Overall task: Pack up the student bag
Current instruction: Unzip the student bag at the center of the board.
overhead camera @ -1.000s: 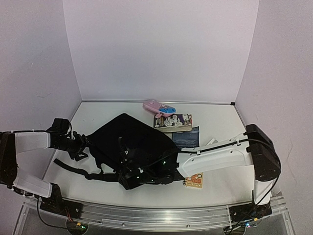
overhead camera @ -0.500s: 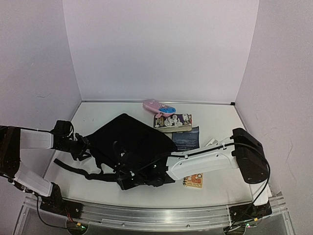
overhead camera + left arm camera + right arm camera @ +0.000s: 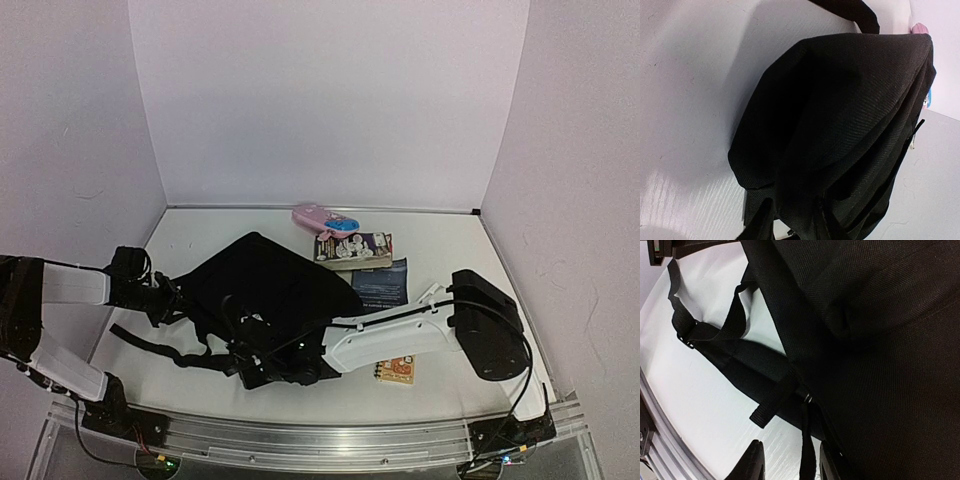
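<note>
The student bag (image 3: 275, 290), a large soft black fabric backpack, lies slumped on the white tabletop (image 3: 450, 240) left of centre, with its straps trailing toward the near edge. The left pincer (image 3: 790, 222) is clenched on the bag's fabric at its left side, and cloth fills the gap between its fingers. The right pincer (image 3: 790, 460) stands released at the bag's near edge, jaws astride a thin black webbing strap (image 3: 807, 440) with bare tabletop showing beside it. Beyond the bag lie a pink oblong case (image 3: 322, 217), a printed book (image 3: 353, 248) and a dark-blue flat pouch (image 3: 381, 281). A small orange notebook (image 3: 397, 370) sits by the right arm.
</note>
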Robot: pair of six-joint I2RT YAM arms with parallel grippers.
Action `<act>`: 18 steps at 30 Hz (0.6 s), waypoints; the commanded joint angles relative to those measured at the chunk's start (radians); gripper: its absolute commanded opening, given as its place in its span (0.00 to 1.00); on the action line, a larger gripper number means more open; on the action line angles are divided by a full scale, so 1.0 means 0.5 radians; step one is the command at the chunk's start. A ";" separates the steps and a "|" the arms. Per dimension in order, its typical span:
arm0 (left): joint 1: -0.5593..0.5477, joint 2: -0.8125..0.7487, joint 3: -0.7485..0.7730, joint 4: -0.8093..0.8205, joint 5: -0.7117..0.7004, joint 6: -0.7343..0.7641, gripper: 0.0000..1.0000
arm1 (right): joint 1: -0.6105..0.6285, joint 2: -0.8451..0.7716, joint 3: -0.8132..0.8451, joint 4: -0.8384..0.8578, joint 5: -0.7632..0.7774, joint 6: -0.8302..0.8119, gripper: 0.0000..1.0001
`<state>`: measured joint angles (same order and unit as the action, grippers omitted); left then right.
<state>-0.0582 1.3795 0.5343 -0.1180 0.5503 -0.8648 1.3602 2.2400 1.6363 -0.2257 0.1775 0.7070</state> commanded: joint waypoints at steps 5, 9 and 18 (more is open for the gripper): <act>-0.006 0.044 -0.003 0.099 0.009 -0.001 0.08 | -0.011 0.054 0.107 -0.065 0.237 0.038 0.07; -0.005 0.049 0.028 0.082 -0.023 0.012 0.01 | -0.011 -0.033 0.046 -0.070 0.306 0.042 0.00; 0.002 0.099 0.137 0.027 -0.197 0.052 0.00 | -0.011 -0.332 -0.289 -0.073 0.155 0.142 0.00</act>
<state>-0.0645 1.4031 0.5440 -0.1113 0.5339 -0.8620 1.3598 2.1958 1.5593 -0.2344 0.2669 0.7348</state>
